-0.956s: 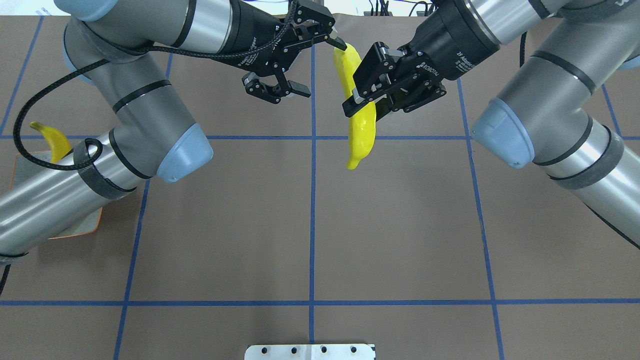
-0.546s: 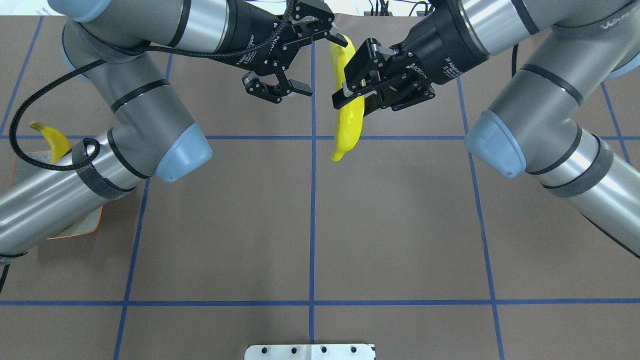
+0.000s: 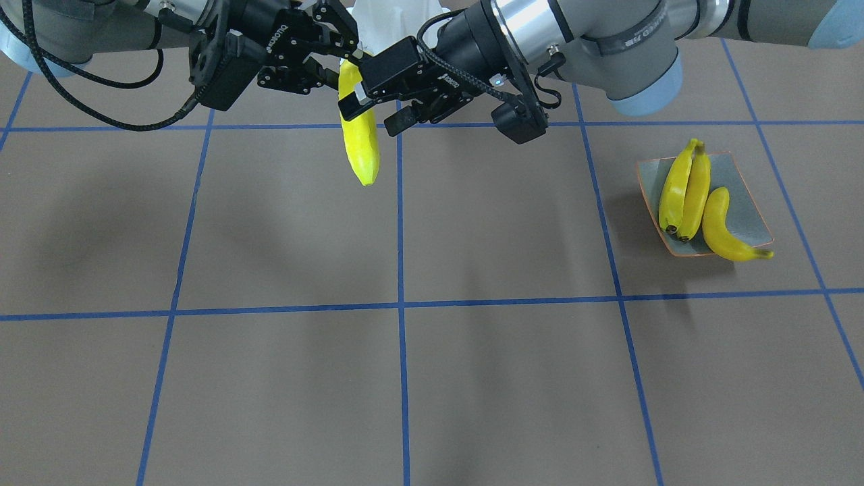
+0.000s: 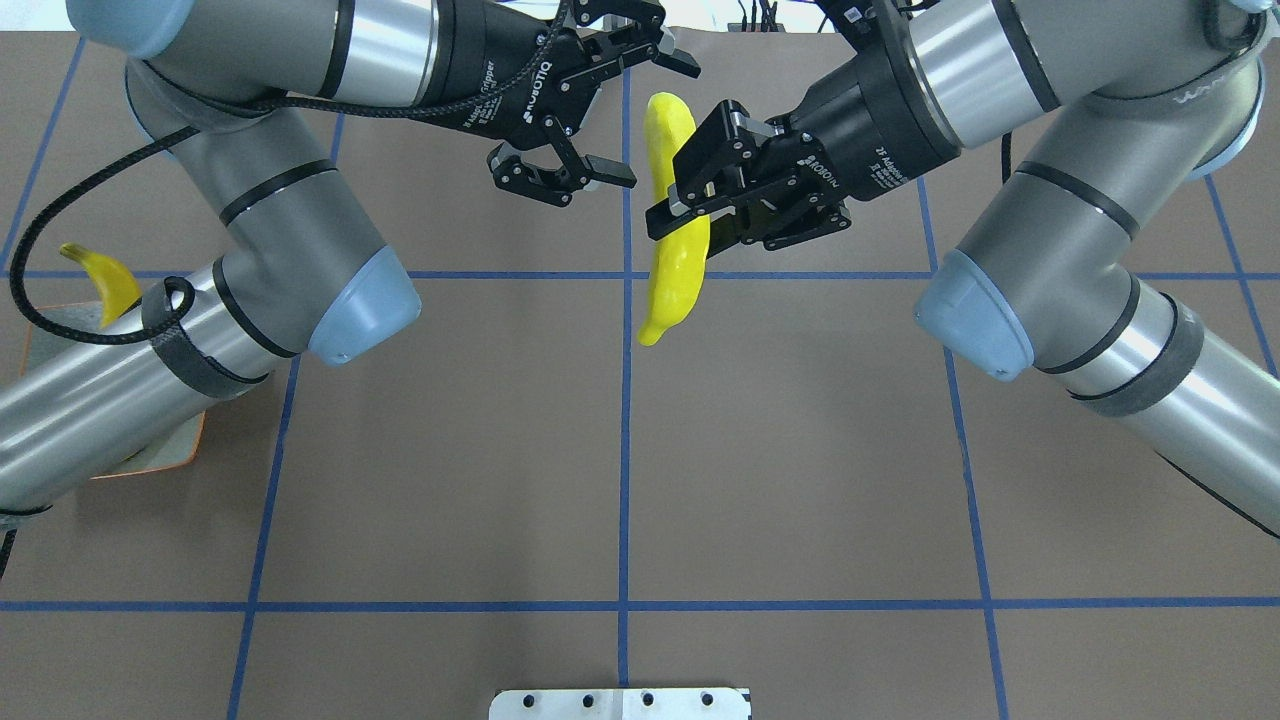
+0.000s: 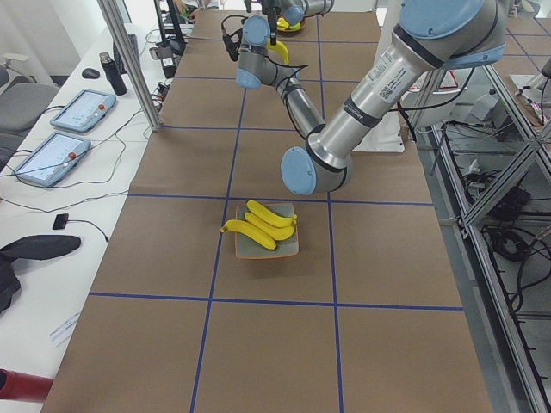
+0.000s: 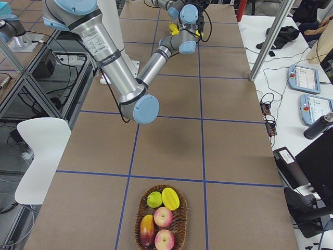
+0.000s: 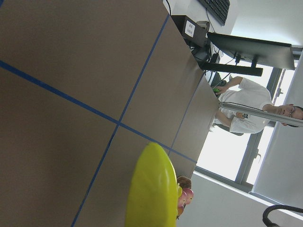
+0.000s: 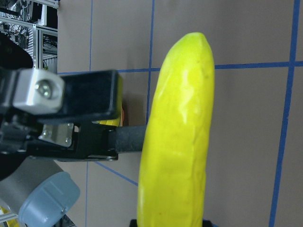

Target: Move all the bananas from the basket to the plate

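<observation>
We see the right gripper (image 4: 685, 222) pinching a banana (image 4: 672, 275) in the air above the table (image 4: 450, 450); the left gripper (image 4: 650, 125) (fingers spread wide) sits beside its upper end. Three other bananas (image 3: 688, 192) lie on the plate (image 3: 744, 202).

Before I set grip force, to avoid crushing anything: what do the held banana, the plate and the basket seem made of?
The held banana: probably a plastic replica; uniformly bright yellow, waxy sheen, slightly faceted surface.
The plate: glazed ceramic or melamine, unclear which; glossy grey-green with a thin orange rim.
The basket: woven wicker by its look; matte brown, weave visible.
</observation>
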{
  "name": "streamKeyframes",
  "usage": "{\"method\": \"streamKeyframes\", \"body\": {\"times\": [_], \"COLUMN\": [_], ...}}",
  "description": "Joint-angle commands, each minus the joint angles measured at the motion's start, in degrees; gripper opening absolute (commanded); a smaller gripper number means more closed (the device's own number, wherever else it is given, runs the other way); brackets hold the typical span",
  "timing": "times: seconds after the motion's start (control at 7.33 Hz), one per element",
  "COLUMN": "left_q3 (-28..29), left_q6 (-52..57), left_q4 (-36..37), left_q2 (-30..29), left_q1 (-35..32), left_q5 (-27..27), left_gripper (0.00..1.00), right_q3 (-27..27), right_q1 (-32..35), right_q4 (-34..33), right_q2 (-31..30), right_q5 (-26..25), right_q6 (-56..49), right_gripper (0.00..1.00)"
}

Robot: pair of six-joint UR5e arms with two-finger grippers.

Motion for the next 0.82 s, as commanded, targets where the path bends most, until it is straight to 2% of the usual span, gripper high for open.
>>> {"method": "streamKeyframes", "body": {"times": [0.0, 0.14, 0.27, 0.55, 0.68], "left_q3": [0.21, 0.22, 0.04, -0.14, -0.14], "left_q6": [1.33, 1.42, 1.16, 1.16, 1.51], "left_q4": [0.03, 0.12, 0.12, 0.20, 0.20], "left_q2": [0.14, 0.14, -0.03, 0.05, 0.23], "left_q1": [0.15, 0.15, 0.24, 0.24, 0.24], "left_q5": [0.03, 0.03, 0.03, -0.24, -0.41], "left_gripper": [0.97, 0.97, 0.90, 0.83, 0.82], "right_q3": [-0.03, -0.03, -0.03, -0.03, -0.03], "right_q1": [-0.72, -1.50, -2.73, -2.83, -2.83], "right_q4": [5.72, 6.44, 6.88, 7.85, 9.16], "right_q2": [0.05, 0.05, 0.05, 0.05, -0.03], "right_q5": [-2.91, -4.58, -6.16, -6.36, -6.36], "right_q6": [4.91, 5.28, 5.28, 5.55, 6.59], "right_gripper": [0.00, 0.00, 0.00, 0.00, 0.00]}}
